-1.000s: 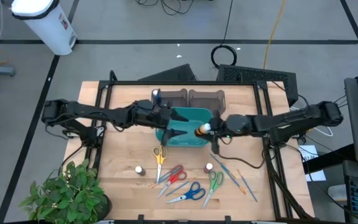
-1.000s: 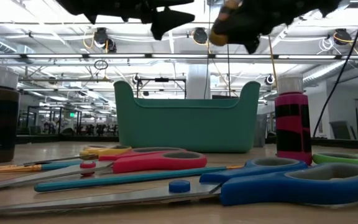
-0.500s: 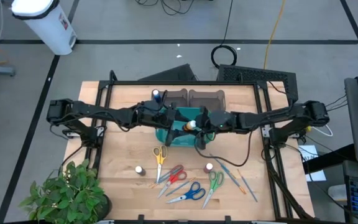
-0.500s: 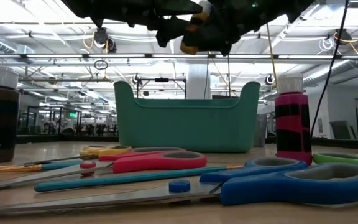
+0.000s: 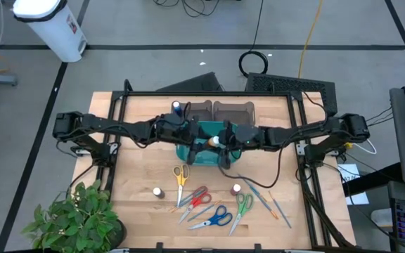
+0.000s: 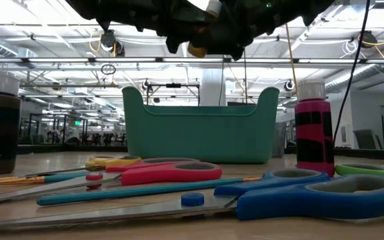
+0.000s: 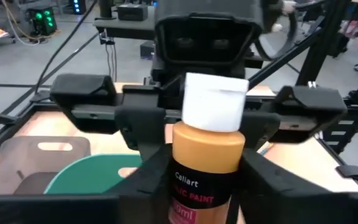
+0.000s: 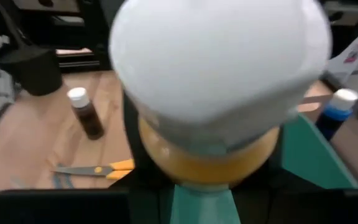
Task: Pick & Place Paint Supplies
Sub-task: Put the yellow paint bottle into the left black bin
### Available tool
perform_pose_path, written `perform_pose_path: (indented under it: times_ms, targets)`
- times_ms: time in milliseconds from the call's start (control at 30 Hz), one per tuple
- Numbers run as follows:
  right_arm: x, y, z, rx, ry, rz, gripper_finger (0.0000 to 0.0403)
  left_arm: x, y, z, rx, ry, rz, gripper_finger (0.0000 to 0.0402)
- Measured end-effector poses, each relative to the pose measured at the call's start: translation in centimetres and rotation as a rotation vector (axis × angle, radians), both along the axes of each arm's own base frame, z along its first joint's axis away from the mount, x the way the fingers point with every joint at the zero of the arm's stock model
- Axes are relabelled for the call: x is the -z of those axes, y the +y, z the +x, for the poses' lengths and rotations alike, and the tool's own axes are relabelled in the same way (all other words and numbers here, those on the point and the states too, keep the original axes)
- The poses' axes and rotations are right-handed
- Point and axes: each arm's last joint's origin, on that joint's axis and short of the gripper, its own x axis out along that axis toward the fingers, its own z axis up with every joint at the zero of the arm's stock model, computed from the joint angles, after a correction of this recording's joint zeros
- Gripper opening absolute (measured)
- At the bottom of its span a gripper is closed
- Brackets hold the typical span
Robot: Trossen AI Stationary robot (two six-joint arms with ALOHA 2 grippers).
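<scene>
The left gripper [image 5: 197,138] reaches in over the teal bin [image 5: 206,156], its jaws closing round the body of the amber bottle [image 5: 215,141]; whether they grip yet cannot be told. The bottle hangs above the bin, cap [image 7: 214,101] toward the right arm, long axis along the line joining the arms. The right gripper [image 5: 223,140], from the right, is clamped on it. Both grippers meet at the bottle; the handover turns on this. Near the bin lie four scissors, one dark bottle [image 5: 157,192], one white-capped bottle [image 5: 236,189], and about three brushes [image 5: 262,196]. A blue bottle [image 5: 176,107] stands far left.
</scene>
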Motion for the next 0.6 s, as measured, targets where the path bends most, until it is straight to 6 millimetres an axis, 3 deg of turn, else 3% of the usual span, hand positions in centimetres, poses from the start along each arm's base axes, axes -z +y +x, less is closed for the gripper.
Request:
perform_pose_path:
  times_ms: [167, 400, 600]
  targets:
    - [-0.4, 0.1, -0.6, -0.049, 0.022, 0.019, 0.0169, -0.4, -0.1, -0.1, 0.032, -0.034, 0.014, 0.0118]
    - [-2.5, -0.3, -5.2, 0.120, 0.160, -0.079, 0.0216, -2.7, 0.8, -1.6, 0.023, -0.177, 0.079, 0.0118]
    - [-1.7, -0.5, -8.0, 0.173, 0.045, -0.029, 0.0218, -1.1, 3.1, -3.0, 0.046, -0.340, 0.052, 0.0118]
